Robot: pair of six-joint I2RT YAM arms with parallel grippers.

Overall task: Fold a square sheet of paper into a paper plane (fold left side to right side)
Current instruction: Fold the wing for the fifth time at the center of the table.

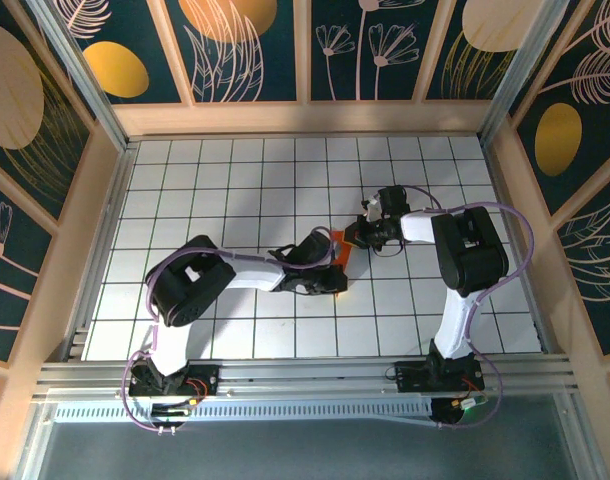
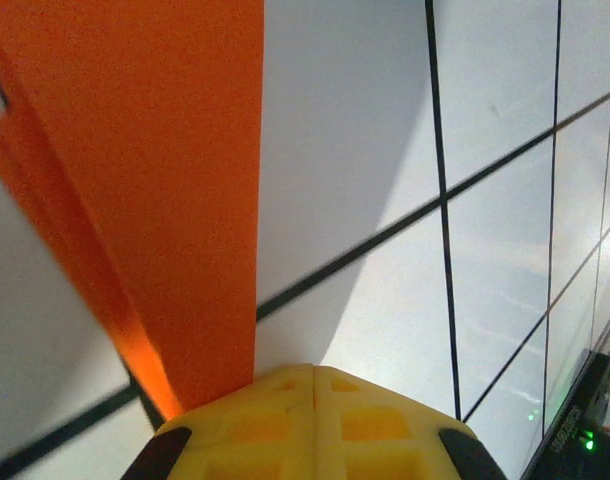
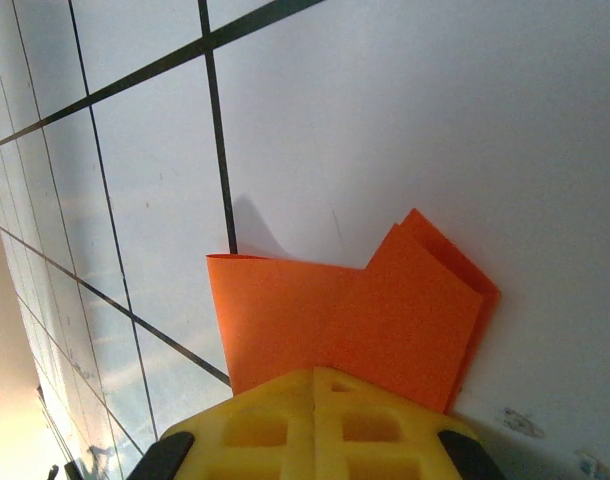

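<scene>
- Spotting the orange sheet of paper (image 1: pixel 338 247) a touch toward 3 o'clock from the middle of the tabletop (image 1: pixel 235 180), already down to a creased, layered wedge and lying flat.
- Got the left claw (image 2: pixel 314 382) clenched tight, coming in from about 8 o'clock, tips sliding on the near end of a long orange strip running off toward 11 o'clock in its wrist view. Reads as pressing rather than pinching, going by the orange lying mostly on the 9 o'clock side of the finger seam. Hard to swear to, though.
- Same deal with the right claw (image 3: pixel 315 380): clamped shut, reaching in from 3 o'clock, tips down on the edge of the wedge, with a doubled-over flap poking out toward 1 o'clock.
- Guessing at the reason: holding the thin paper still with the right claw while the left slides along it, setting a crease.
- Around it: just black grid lines, a metal rail (image 1: pixel 305 372) at 6 o'clock and patterned wall panels (image 1: pixel 245 40) at 12.
- In the way: mostly each other. Two wrists crowded nose to nose over one small wedge, hiding most of it from above. Little room for sweeping a fold across without lifting one off first.
</scene>
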